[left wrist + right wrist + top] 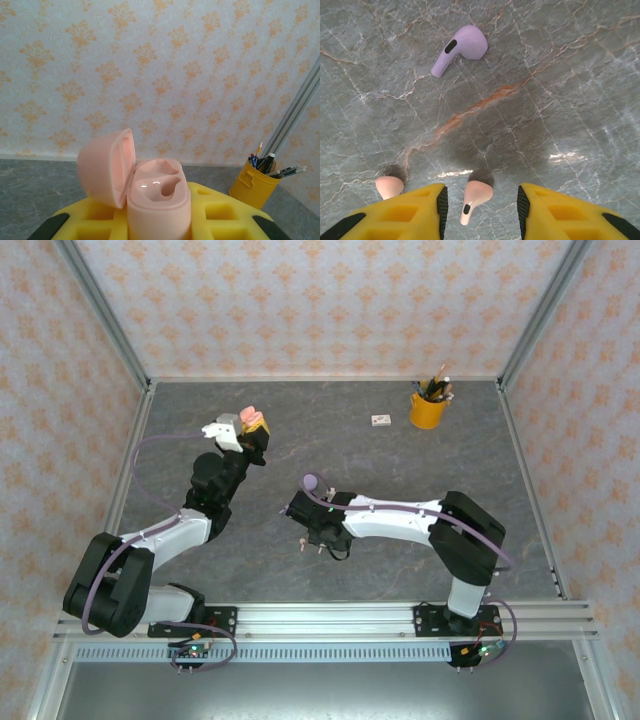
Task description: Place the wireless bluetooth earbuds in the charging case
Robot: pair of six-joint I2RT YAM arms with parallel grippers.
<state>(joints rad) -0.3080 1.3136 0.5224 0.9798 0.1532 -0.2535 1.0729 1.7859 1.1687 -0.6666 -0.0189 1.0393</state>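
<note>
The left arm reaches up and away from its base toward the far left of the table [330, 455]. Its wrist is lifted and the left gripper [250, 430] is clenched on the pink charging case [157, 200]. The right arm folds across from its base toward the middle of the table, with the right gripper [312, 543] pointed down at the table surface.

The left wrist camera shows the case upright between the yellow fingers [95, 220]. Its lid [107, 167] is swung open to the left and two moulded wells face up. A yellow pencil cup [254, 184] stands near the back wall.

The right wrist camera shows the earbuds lying on the table. One pink earbud [475, 196] lies between the spread right fingers [415, 210] and seems to touch neither, though the gap is narrow. A second pink earbud [389, 186] lies just outside the left finger. A lilac earbud [460, 47] lies farther ahead, well apart from them. The right jaws stand released and grip nothing.
</note>
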